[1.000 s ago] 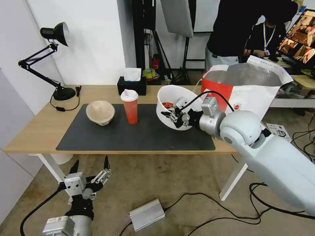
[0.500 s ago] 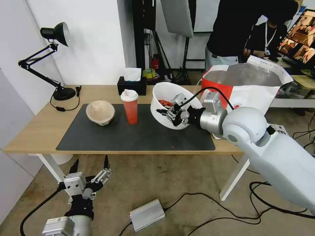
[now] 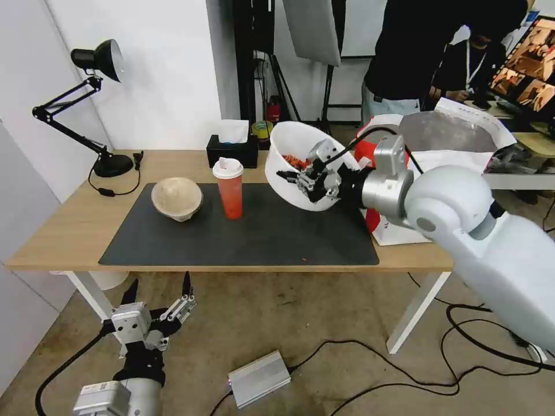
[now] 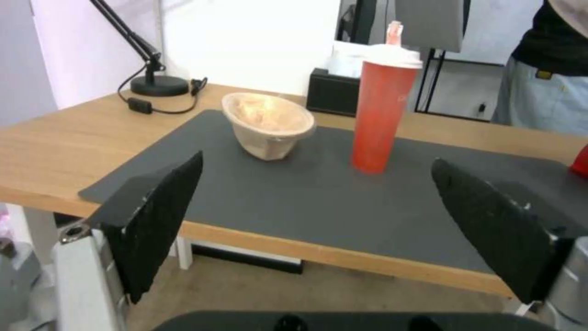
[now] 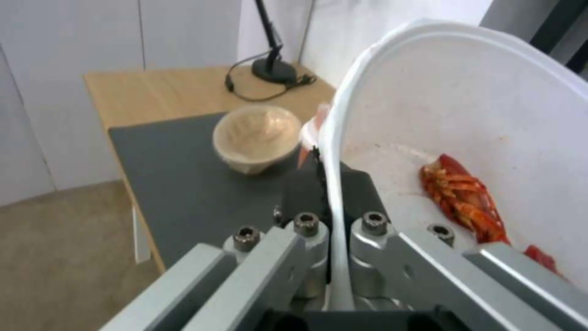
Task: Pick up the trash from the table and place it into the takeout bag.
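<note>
This looks like a robotics lab or filming studio. Behind the worktop (image 3: pixel 69 231), past the raised right hand (image 3: pixel 300 182), stand black light stands (image 3: pixel 324 86) and a hanging reflector panel (image 3: pixel 312 29). A monitor (image 3: pixel 526 63) glows beyond it, and loose cables (image 3: pixel 404 370) and a metal power box (image 3: pixel 259 378) lie on the floor in front of the table.

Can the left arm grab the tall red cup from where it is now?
Probably not yet: the left gripper is open short of the table edge, and the red cup stands up on the mat.
</note>
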Tool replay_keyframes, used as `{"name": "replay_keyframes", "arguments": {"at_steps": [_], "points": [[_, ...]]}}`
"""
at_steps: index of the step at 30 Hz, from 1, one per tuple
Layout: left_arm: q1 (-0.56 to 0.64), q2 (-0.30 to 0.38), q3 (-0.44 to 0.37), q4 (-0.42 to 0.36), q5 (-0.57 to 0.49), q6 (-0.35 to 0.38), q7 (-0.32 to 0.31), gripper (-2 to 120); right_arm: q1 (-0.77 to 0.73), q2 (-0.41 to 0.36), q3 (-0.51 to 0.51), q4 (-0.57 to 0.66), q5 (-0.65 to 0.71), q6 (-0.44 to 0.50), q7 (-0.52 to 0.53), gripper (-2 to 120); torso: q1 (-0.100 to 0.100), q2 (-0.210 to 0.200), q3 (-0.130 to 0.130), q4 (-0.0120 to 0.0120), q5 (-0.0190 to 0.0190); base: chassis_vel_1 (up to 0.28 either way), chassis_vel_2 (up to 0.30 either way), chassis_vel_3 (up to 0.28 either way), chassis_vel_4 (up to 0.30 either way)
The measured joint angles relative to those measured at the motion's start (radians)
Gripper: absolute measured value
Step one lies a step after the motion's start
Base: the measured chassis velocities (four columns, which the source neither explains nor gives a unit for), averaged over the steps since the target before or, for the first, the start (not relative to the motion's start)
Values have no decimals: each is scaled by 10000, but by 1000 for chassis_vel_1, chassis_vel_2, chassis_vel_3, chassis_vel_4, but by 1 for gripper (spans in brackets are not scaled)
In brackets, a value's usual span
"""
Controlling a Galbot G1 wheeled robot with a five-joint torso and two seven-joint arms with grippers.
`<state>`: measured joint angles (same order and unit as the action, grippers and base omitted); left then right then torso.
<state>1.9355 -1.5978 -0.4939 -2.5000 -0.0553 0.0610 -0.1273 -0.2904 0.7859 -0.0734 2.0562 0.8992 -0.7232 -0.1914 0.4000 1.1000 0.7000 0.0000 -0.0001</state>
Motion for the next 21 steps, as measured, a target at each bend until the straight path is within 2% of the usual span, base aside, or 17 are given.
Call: {"name": "replay_keyframes", "arguments": {"at_steps": [21], "points": [[-2,0,97,0,47,-119,-64,100,1463,-344,129,-639,860,0,329,0,0,0,0,0,3,0,0,0,0]]}}
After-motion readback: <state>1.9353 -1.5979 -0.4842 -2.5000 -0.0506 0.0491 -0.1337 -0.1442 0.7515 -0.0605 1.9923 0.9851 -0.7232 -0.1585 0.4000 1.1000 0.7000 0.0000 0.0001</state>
